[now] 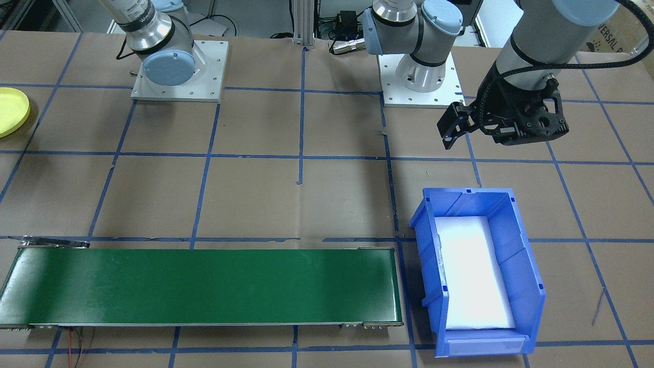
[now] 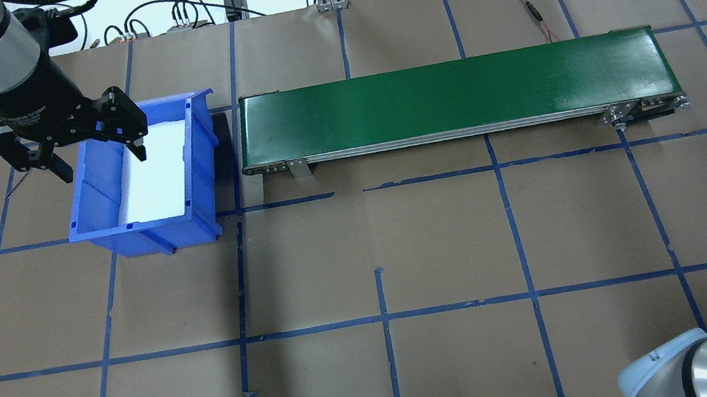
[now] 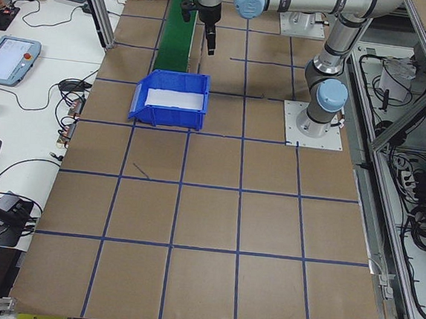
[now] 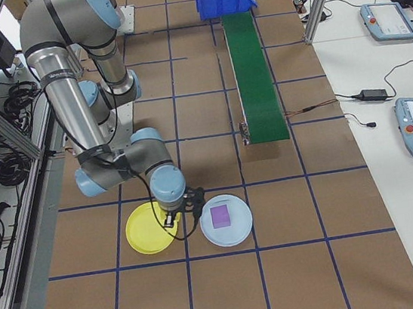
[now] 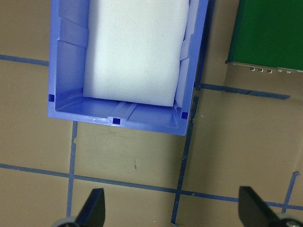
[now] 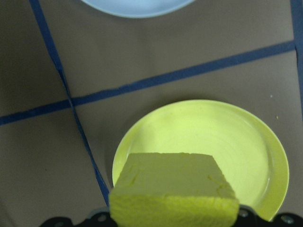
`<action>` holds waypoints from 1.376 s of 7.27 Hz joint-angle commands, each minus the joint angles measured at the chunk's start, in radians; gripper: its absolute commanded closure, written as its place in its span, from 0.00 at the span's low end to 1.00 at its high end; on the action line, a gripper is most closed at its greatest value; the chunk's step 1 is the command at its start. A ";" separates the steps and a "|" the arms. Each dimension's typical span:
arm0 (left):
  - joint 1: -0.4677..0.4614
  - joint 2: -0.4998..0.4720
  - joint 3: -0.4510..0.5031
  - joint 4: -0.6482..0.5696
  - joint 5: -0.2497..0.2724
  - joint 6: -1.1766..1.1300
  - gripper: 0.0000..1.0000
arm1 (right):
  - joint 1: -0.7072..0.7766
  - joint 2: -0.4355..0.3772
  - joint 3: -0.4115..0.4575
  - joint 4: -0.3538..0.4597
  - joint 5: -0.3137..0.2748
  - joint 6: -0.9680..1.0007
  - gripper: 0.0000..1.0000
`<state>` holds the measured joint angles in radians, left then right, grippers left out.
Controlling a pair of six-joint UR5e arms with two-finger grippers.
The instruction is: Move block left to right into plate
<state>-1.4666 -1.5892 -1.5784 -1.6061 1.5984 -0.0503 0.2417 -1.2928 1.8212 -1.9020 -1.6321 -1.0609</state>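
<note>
A pale yellow foam block (image 6: 175,189) fills the bottom of the right wrist view, and my right gripper (image 4: 171,218) is shut on it. The block hangs over the near edge of the round yellow plate (image 6: 246,142), which lies on the brown paper. The same plate (image 4: 147,232) shows under the near arm's gripper in the exterior right view, and at the frame edge (image 1: 10,110) in the front-facing view. My left gripper (image 2: 102,164) hovers open and holds nothing, above the blue bin (image 2: 201,157). Its fingers (image 5: 94,208) stand wide apart.
A light blue plate (image 4: 239,230) carrying a purple block (image 4: 221,216) lies beside the yellow plate. A long green conveyor belt (image 2: 449,97) runs along the table's far side next to the bin, which has white foam (image 2: 158,169) inside. Both arm bases (image 1: 179,66) stand at the robot's edge.
</note>
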 commanded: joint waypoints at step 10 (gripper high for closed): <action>0.002 0.002 0.001 0.000 0.000 0.006 0.00 | -0.053 -0.016 0.041 -0.063 0.038 -0.090 0.00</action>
<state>-1.4647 -1.5881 -1.5769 -1.6050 1.5985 -0.0445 0.1757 -1.3002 1.8827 -1.9959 -1.6041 -1.1517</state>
